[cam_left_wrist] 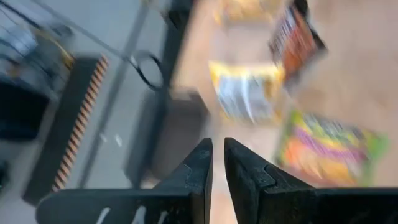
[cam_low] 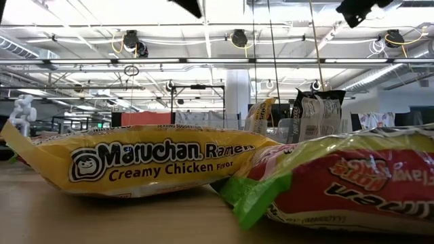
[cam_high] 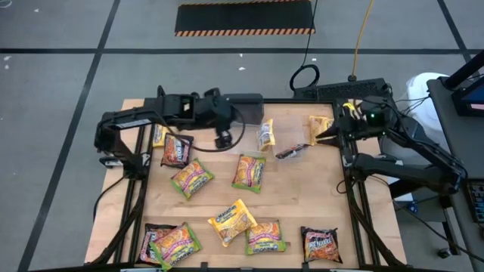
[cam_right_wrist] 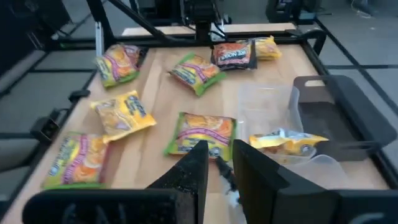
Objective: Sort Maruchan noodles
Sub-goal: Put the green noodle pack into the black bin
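We have the table (cam_high: 227,198) strewn with noodle packets (cam_high: 249,171): most lie flat across its middle and along the near edge, a few sit at the far side by the grey box (cam_right_wrist: 336,118) and the clear tubs (cam_right_wrist: 264,112), and one yellow packet (cam_right_wrist: 287,140) rests at the tub's rim. In our judgement the main risk is the crinkly plastic: a pinch on a flat packet can slide off, or drag a neighbour where packets overlap at the near left corner, mixing the colours. The left arm's view is smeared, so a fast sweep could clip the packets standing near the box. Our left gripper (cam_left_wrist: 217,163) hangs over the far side near the box, its fingers a narrow slit apart and holding nothing. Our right gripper (cam_right_wrist: 219,163) hovers at the far right edge, fingers slightly parted, empty, touching nothing.
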{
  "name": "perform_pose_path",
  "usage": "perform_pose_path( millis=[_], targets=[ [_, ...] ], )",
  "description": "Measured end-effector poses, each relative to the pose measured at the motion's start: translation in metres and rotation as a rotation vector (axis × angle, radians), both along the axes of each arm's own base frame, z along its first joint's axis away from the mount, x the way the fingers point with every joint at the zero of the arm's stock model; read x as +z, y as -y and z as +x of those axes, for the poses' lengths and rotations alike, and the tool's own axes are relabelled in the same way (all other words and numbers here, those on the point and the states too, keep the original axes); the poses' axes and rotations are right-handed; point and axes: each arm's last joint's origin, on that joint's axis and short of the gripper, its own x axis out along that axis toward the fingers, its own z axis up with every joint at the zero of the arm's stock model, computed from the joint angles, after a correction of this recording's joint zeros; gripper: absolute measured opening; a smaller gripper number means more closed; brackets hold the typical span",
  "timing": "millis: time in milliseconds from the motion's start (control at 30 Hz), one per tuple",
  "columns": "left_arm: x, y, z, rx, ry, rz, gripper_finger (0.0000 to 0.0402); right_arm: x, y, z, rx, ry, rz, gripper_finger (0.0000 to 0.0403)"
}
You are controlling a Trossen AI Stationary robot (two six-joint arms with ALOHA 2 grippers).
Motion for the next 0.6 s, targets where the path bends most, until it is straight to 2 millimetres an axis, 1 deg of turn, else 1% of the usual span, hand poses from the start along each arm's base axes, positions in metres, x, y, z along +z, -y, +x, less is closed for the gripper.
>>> perform_pose_path(
  millis=[67,133,233,300,433,600],
  targets=[
    [0.0,0.006,-0.005,0.023,-0.011,-0.036,0.0049,0.0,-0.002,0.0,0.002,-0.006,0.041,0.007],
    [0.0,0.012,-0.015,0.039,-0.054,-0.065,0.0049,-0.001,-0.004,0.002,0.01,-0.017,0.082,0.007],
    [-0.001,0.022,-0.02,0.055,-0.077,-0.097,0.0049,0.0,-0.008,0.004,0.047,-0.013,0.119,0.007],
    [-0.002,0.029,-0.024,0.055,-0.11,-0.109,0.0049,0.001,-0.009,0.009,0.074,-0.004,0.128,0.007],
    [-0.002,0.043,-0.029,0.04,-0.121,-0.125,0.0049,0.003,-0.013,0.018,0.121,0.016,0.155,0.007],
    [-0.001,0.058,-0.035,0.017,-0.133,-0.141,0.0049,-0.001,-0.017,0.033,0.175,-0.027,0.16,0.007]
  ],
)
